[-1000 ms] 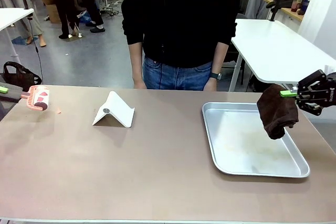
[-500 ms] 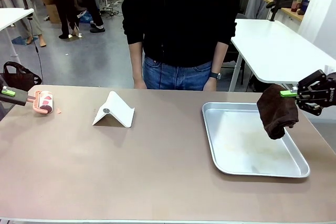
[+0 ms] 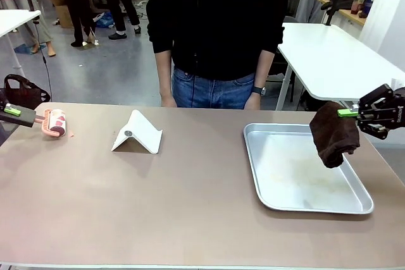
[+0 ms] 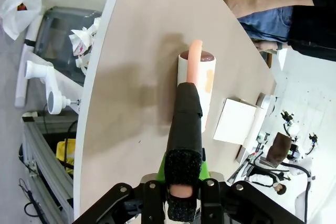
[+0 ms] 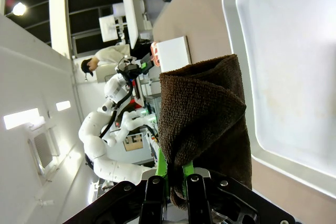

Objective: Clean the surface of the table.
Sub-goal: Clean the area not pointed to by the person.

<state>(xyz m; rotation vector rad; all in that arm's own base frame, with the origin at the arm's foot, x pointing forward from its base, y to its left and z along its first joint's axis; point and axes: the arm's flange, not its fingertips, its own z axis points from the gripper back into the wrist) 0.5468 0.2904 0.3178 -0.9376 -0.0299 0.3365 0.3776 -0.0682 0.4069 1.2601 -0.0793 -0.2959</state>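
Lint roller (image 3: 54, 122) lower, seemingly on table (image 3: 190, 207)

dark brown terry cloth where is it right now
Front view: the dark brown cloth hangs pinched in the right gripper at the far right, above the right side of the shiny rectangular metal tray.

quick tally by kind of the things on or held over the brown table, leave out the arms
lint roller: 1
white folded stand: 1
metal tray: 1
brown cloth: 1
total: 4
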